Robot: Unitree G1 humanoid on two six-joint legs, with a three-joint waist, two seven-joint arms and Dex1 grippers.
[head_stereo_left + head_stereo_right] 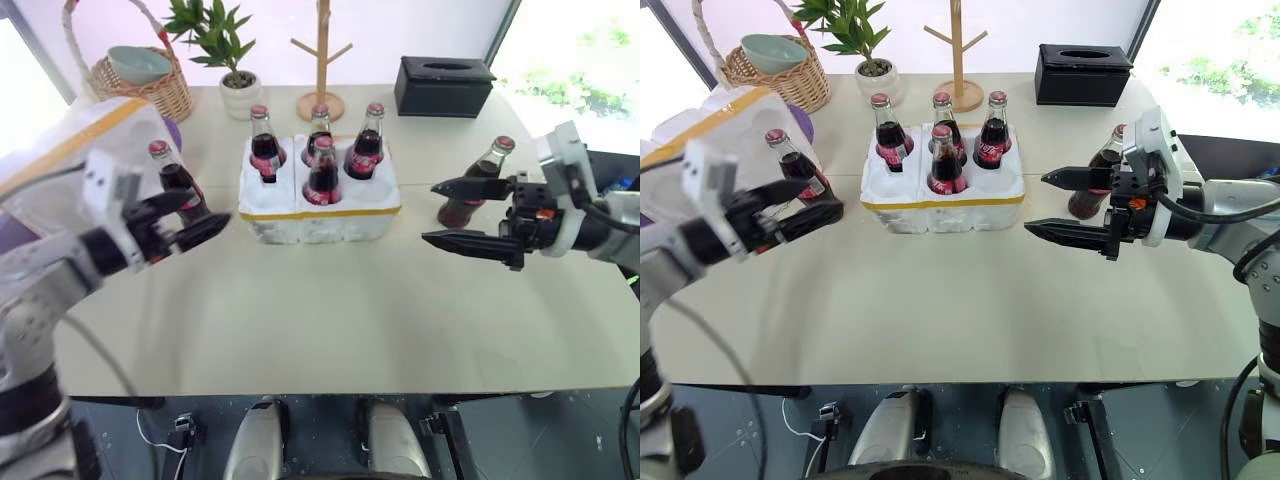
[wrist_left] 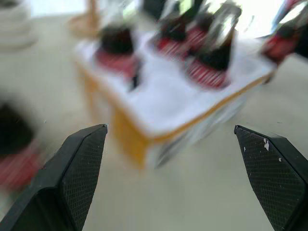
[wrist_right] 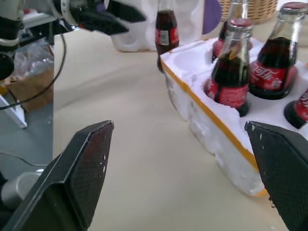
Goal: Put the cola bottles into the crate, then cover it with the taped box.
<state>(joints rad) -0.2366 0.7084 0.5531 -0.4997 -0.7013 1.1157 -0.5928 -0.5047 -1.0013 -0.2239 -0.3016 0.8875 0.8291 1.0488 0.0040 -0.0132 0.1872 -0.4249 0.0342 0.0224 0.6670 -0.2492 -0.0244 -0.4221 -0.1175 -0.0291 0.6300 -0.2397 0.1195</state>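
Four cola bottles stand upright in the crate (image 1: 320,205) at mid-table; two wells at its front, one at each front corner, look empty. Two bottles wait outside, one on each flank.

Your left gripper (image 1: 190,225) hangs with its jaws spread wide and nothing between them, pointing toward the crate. The left bottle (image 1: 178,182) stands upright just behind those fingertips, on the far side and close beside the taped box (image 1: 70,150) at the table's left edge. The bottle's long axis is vertical, so you would judge a level, side-on grasp around its body.

Your right gripper (image 1: 1065,205) is likewise wide open and empty, fingers level and aimed at the crate. The right bottle (image 1: 1102,172) stands upright just behind the hand, partly hidden by it.

Each arm is nearer its own bottle. Either hand must draw back and swing outward before its fingers can straddle the glass.
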